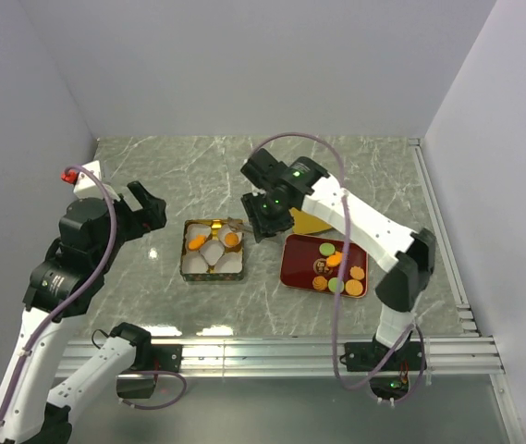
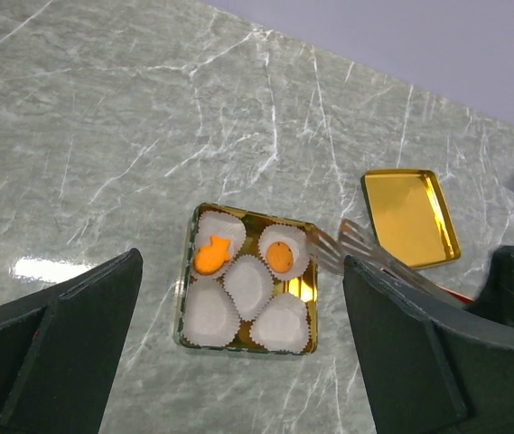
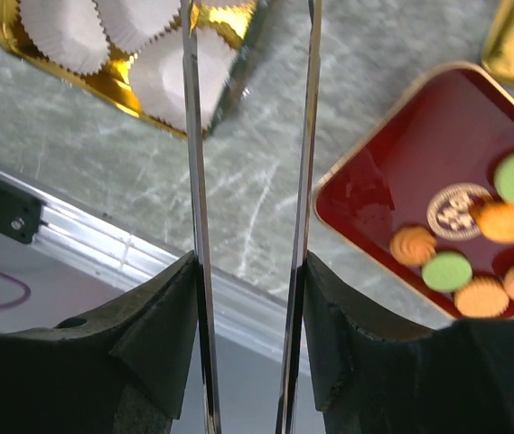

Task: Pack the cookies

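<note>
1. Inside the gold tin [image 2: 299, 290], two of the cookies already sit in white paper cups [image 2: 248, 282]: a fish-shaped orange one [image 2: 211, 255] at its far-left corner and a round orange one [image 2: 280, 257] at its far right.
2. At the tin's right rim, the right gripper [image 3: 247, 262] is clamped on a pair of metal tongs [image 2: 356, 249]. The blades stand apart with nothing between the tips.
3. Just right of the tin, the red tray [image 1: 298, 268] carries the remaining cookies [image 1: 338, 268], orange, green and brown, lying flat and close together.
4. I judge these biscuits light, dry and brittle. I would pinch one across its edges with a soft squeeze, since smooth blades on a glossy tray invite slipping or crumbling.
5. Beyond the tray, to the tin's far right, the gold lid [image 2: 410, 217] lies face up.
6. Well left of the tin, the left gripper [image 1: 150, 205] hovers, its jaws spread wide and empty.
</note>
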Robot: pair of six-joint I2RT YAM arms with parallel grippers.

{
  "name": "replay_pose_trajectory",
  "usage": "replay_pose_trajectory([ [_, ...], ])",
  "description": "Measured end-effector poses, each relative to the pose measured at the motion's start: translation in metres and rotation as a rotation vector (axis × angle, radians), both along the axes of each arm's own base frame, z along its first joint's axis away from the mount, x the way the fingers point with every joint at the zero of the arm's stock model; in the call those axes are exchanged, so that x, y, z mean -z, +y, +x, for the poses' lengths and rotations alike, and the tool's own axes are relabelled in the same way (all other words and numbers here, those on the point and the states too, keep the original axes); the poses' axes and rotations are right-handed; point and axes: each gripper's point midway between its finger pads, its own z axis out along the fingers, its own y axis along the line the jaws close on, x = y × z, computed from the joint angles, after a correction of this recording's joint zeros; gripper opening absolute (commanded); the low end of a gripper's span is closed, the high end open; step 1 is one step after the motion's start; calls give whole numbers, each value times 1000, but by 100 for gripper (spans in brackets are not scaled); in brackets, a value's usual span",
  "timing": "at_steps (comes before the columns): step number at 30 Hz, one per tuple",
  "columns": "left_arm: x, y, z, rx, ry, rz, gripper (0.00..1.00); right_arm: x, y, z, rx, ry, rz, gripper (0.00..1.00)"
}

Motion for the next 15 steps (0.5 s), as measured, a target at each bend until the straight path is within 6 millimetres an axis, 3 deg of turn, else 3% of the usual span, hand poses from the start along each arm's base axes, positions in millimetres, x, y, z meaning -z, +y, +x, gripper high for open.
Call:
replay_pose_trajectory([
  [7,-1,-8,3,45,-15,16,99,-35,-30,-16,98,-74,52,52],
  [15,6,-27,-5,138,-22,7,100,-42,-59,-50,243,-13,86,51],
])
